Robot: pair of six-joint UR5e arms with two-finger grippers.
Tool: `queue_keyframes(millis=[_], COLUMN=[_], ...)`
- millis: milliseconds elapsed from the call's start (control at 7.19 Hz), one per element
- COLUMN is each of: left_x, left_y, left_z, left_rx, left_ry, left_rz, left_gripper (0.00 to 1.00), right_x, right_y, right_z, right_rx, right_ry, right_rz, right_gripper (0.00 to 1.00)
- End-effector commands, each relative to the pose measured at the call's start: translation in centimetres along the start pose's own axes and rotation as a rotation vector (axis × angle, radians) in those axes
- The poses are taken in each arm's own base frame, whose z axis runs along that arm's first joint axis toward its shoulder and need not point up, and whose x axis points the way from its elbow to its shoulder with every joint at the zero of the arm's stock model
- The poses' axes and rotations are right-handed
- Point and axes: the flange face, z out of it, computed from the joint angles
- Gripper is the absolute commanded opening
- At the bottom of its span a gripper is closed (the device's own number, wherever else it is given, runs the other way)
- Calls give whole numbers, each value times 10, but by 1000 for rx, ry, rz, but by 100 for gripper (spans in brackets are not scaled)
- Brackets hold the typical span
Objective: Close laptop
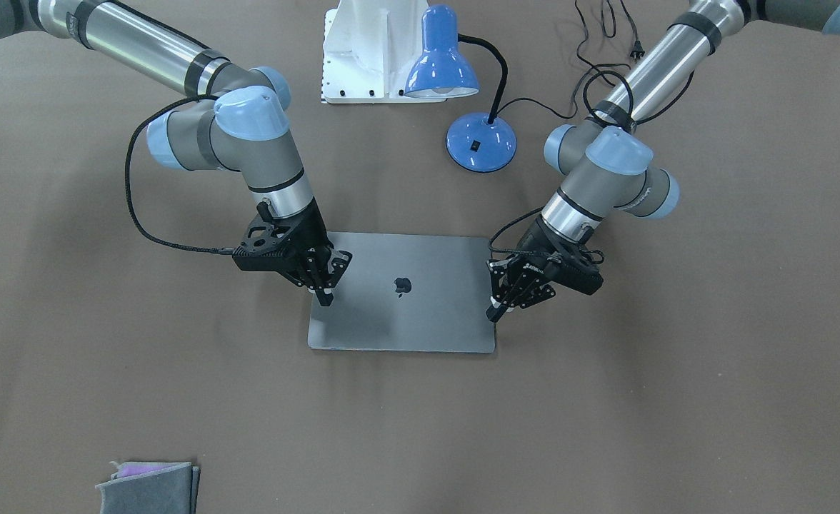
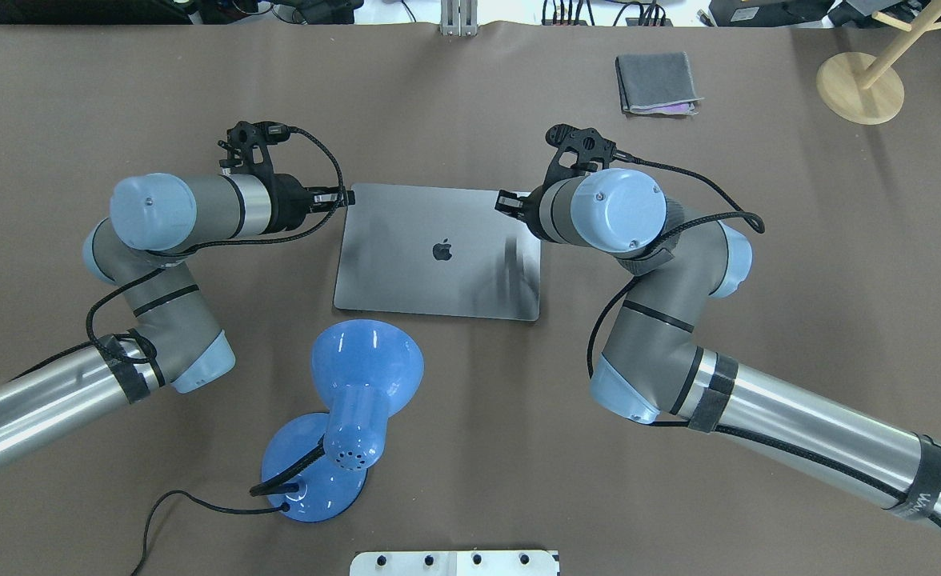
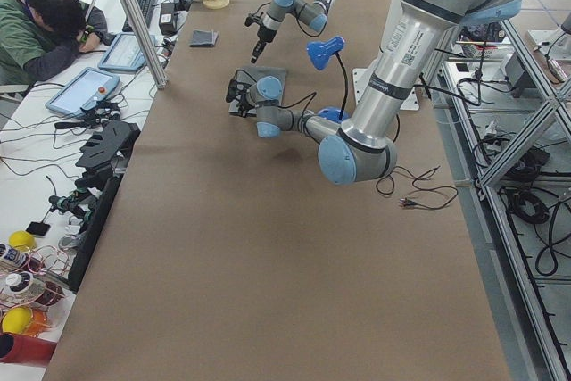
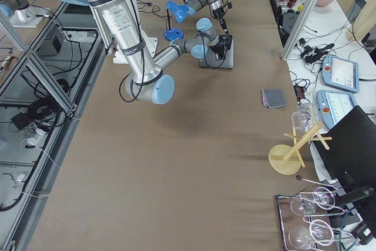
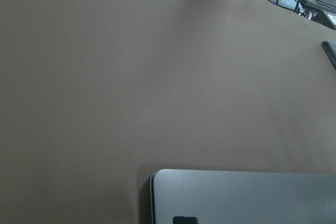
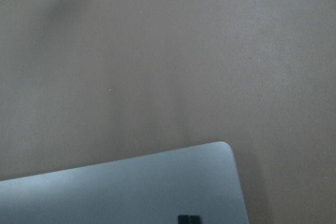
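Right gripper (image 1: pixel 326 298): jaws drawn together, nothing between them, tips down at one side edge of the laptop (image 1: pixel 406 325). Left gripper (image 1: pixel 494 313): likewise pinched together and empty, tips at the opposite side edge. The laptop lies flat between the two grippers, lid down. The only legible mark is the dark apple logo (image 1: pixel 402 286), midway between the grippers. White lettering on the left gripper body is too small to read. A blue desk lamp (image 1: pixel 481 143) stands behind the left gripper, toward the robot. A folded grey cloth (image 1: pixel 150 487) lies well apart from the right gripper.

Lab: teach pendant (image 3: pixel 83 89), aluminium framing (image 3: pixel 136 20)
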Motion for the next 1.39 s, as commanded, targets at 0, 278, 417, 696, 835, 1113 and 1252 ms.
queue_keyframes(millis=[0, 278, 417, 696, 835, 1113, 1252], left_x=[0, 16, 23, -3, -41, -153, -195], left_y=[-1, -26, -43, -65, -81, -121, -139], left_z=[-2, -45, -81, -172, -209, -298, -337], left_rx=[-26, -125, -191, -304, -353, -401, -408], left_ry=[-33, -139, -240, -363, -384, -419, -405], left_rz=[-3, 95, 128, 235, 302, 406, 386], left_gripper=[98, 100, 100, 100, 100, 100, 100], right_x=[2, 32, 60, 124, 173, 291, 352], right_y=[-7, -35, -50, -79, -84, -128, -147], right_z=[-6, -18, -43, -112, -151, -215, -241], right_rx=[-5, -53, -100, -187, -217, -275, -311], right_ry=[0, 10, 30, 127, 151, 168, 161], right_rz=[2, -2, -74, -160, -216, -299, -346], right_gripper=[77, 99, 100, 100, 100, 100, 100])
